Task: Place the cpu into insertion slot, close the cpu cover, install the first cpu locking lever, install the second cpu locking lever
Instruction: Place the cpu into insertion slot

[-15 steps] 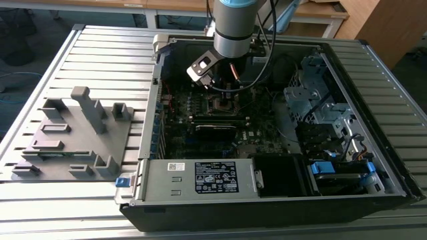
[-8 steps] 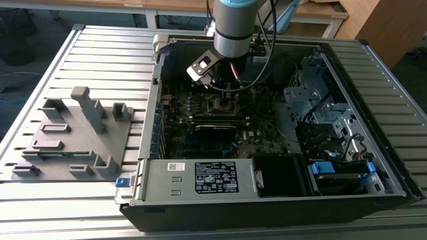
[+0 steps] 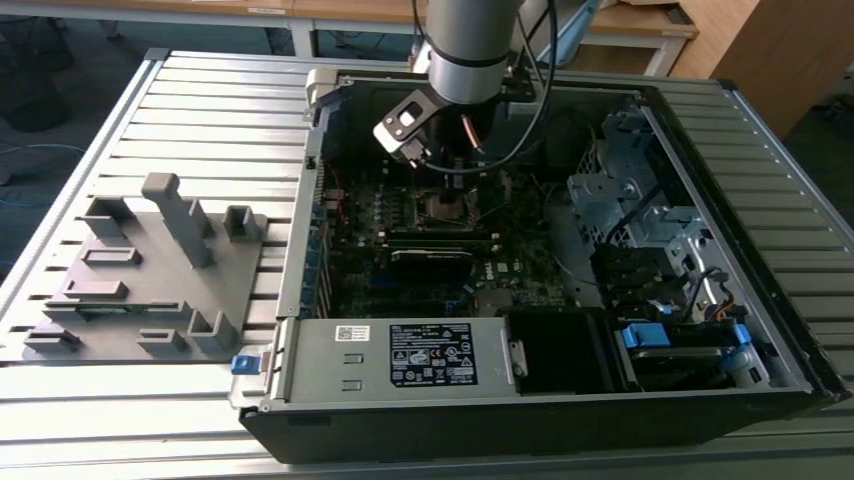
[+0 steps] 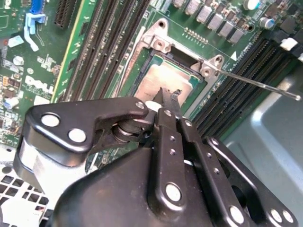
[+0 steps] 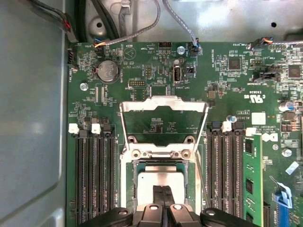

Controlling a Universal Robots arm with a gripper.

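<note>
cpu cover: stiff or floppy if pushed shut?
Probably stiff: the cpu cover looks like a metal frame. It stands open on a hinge at the insertion slot, so a push likely swings it rather than bends it. Bare metal, possibly slippery.

One cpu [image 5: 150,180], one insertion slot [image 5: 127,182], one cpu cover [image 5: 163,101], one coin-cell battery [image 5: 107,71], one green memory module [image 5: 253,179], one gripper [image 5: 163,190].

arm [image 3: 470,40]: thick grey tube, hangs down from the upper middle of the exterior view | gripper [image 5: 163,190]: black, points down, seen in both wrist views | fingers [image 5: 157,201]: two thin black ones pressed together, no gap
</note>
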